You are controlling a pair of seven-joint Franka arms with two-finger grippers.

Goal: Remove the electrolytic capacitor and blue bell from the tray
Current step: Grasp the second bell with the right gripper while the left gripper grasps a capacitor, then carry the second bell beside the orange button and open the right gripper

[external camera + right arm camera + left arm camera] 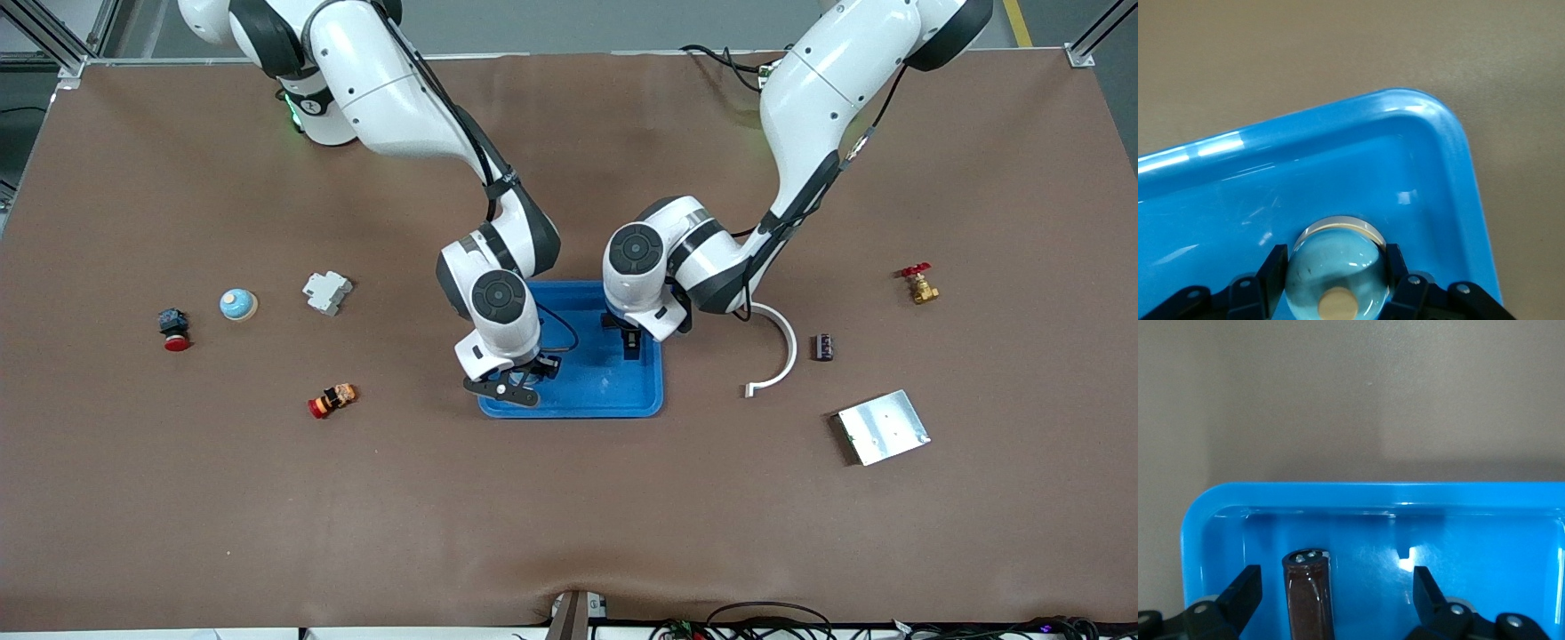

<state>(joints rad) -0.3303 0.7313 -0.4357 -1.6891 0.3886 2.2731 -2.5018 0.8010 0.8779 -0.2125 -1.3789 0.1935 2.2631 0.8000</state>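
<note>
Right gripper (1337, 283) pinches the blue bell (1337, 277) between its fingers, low in the tray (645, 404) at the corner nearest the camera toward the right arm's end. Left gripper (1338, 603), jaws spread wide, straddles the capacitor (1309, 593) — a brown cylinder lying on the tray floor close to the rim, not yet touched by either finger.

Neither item has left the tray: the bell looks gripped but still sits on the floor, and the capacitor still awaits a grasp — so both removals remain.

Scattered on the brown worktop (569, 516) are a second bell (237, 305), a white block (326, 292), a red push button (173, 331) and a red-and-yellow part (332, 400) toward the right arm's end; a white curved strip (781, 348), a small dark part (823, 347), a brass valve (918, 284) and a silver plate (882, 428) toward the left arm's end. Nothing crowds either gripper, though the two arms work close together over one tray.
</note>
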